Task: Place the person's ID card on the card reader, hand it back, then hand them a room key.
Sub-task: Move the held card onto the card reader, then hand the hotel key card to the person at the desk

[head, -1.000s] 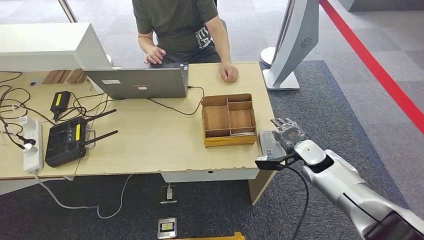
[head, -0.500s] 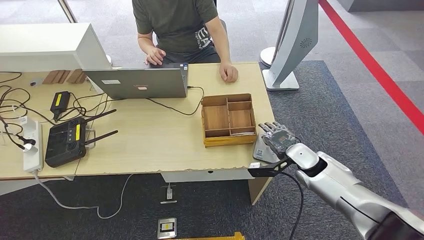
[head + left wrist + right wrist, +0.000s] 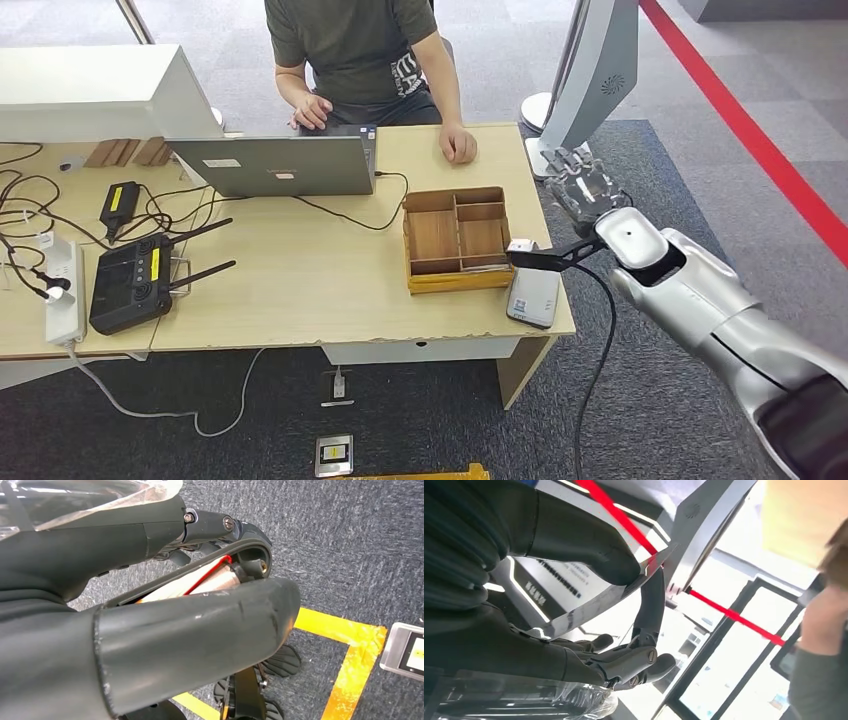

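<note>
My right hand (image 3: 583, 188) is raised off the table's right edge, level with the far end of the wooden tray (image 3: 410, 243). In the right wrist view my thumb and a finger (image 3: 574, 540) pinch a thin ID card (image 3: 610, 596), seen edge-on. The white card reader (image 3: 533, 293) lies bare on the table's front right corner, below my wrist. The person (image 3: 352, 48) sits at the far side, one hand (image 3: 458, 146) resting on the table. My left hand (image 3: 190, 630) hangs over the carpet floor; its thumb lies close along the fingers.
A grey laptop (image 3: 280, 165) stands before the person, its cable running toward the tray. A black controller (image 3: 135, 282), a power strip (image 3: 62, 290) and tangled cables fill the table's left end. A white kiosk stand (image 3: 590, 80) rises just beyond my right hand.
My right hand has lifted from the card reader at the front right corner and swung up and away toward the far side, uncovering the reader.
</note>
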{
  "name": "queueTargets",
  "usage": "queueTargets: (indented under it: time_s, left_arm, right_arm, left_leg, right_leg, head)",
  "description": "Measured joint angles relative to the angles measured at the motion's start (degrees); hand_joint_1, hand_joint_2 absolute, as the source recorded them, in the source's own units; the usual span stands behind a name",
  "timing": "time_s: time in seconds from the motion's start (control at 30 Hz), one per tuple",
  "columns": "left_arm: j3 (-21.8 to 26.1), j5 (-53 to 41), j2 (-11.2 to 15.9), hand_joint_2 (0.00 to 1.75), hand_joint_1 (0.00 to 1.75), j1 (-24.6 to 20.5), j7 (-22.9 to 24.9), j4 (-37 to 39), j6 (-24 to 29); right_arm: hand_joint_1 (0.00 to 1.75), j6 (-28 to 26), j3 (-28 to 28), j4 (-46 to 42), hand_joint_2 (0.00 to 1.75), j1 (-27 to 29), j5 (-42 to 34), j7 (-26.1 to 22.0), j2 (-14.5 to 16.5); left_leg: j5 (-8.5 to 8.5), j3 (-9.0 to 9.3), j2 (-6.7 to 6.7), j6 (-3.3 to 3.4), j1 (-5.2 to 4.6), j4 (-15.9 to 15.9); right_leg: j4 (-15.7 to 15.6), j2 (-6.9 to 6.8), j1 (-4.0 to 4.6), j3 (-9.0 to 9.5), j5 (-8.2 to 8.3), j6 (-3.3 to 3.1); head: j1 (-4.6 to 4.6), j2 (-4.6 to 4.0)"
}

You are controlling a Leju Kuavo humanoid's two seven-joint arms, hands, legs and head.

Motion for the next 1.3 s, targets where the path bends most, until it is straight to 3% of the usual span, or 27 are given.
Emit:
queueTargets:
  time_s: [0.2, 0.37, 0.6, 0.87, 1.07, 1.3]
  left_arm:
    - [-0.92, -0.57, 0.03, 0.0, 0.0, -0.05, 0.11, -0.01, -0.05]
    - [-2.03, -0.89, 0.0, 0.0, 0.0, -0.27, 0.07, -0.02, -0.07]
    - [-3.21, -0.05, -0.07, 0.0, 0.0, -1.04, -0.38, -0.02, 0.02]
    - [-4.3, 0.6, -0.12, 0.0, 0.0, -1.12, -0.35, -0.02, 0.11]
    - [-5.01, 0.42, -0.13, 0.0, 0.0, -1.07, 0.41, -0.02, 0.11]
    - [-5.72, 0.37, -0.13, 0.0, 0.0, -1.09, 0.88, -0.02, 0.09]
  right_arm:
    - [1.75, 3.36, -2.82, -3.01, 1.75, -2.64, 1.64, 0.09, -0.82]
    - [1.75, 3.43, -3.94, -4.86, 1.75, -2.95, 2.08, -0.6, 0.84]
    - [1.75, -1.75, -3.91, -3.72, 1.75, -3.51, 1.61, -3.09, 7.98]
    - [1.75, -4.92, -3.83, 4.22, 1.75, -6.14, 1.22, -4.07, 17.43]
    - [1.75, -4.46, -4.2, 8.12, 1.75, -6.77, 1.37, -3.4, 20.64]
    - [1.75, -3.4, -4.79, 9.52, 1.75, -6.72, 1.9, -2.68, 21.4]
  left_leg:
    - [0.0, -0.02, 0.01, 0.0, 0.0, 0.0]
    - [0.0, -0.03, 0.01, -0.01, 0.01, -0.01]
    - [0.05, -0.07, -0.02, -0.07, 0.04, -0.02]
    - [0.06, -0.12, -0.07, -0.08, 0.07, -0.02]
    - [0.06, -0.13, -0.06, -0.08, 0.08, -0.01]
    - [0.06, -0.13, -0.06, -0.08, 0.07, 0.0]
  right_leg:
    - [0.0, 0.0, 0.01, -0.01, 0.0, 0.0]
    - [0.01, 0.01, 0.05, -0.01, 0.0, -0.01]
    - [0.05, 0.01, 0.14, -0.02, 0.0, -0.03]
    - [0.06, -0.02, 0.15, -0.1, 0.01, -0.06]
    - [0.05, -0.03, 0.13, -0.12, 0.01, -0.06]
    - [0.04, -0.03, 0.12, -0.13, 0.01, -0.06]
  head:
    - [0.0, 0.0]
    - [0.01, 0.0]
    - [-0.01, 0.0]
    - [-0.03, 0.0]
    - [-0.01, 0.0]
    - [0.01, 0.0]
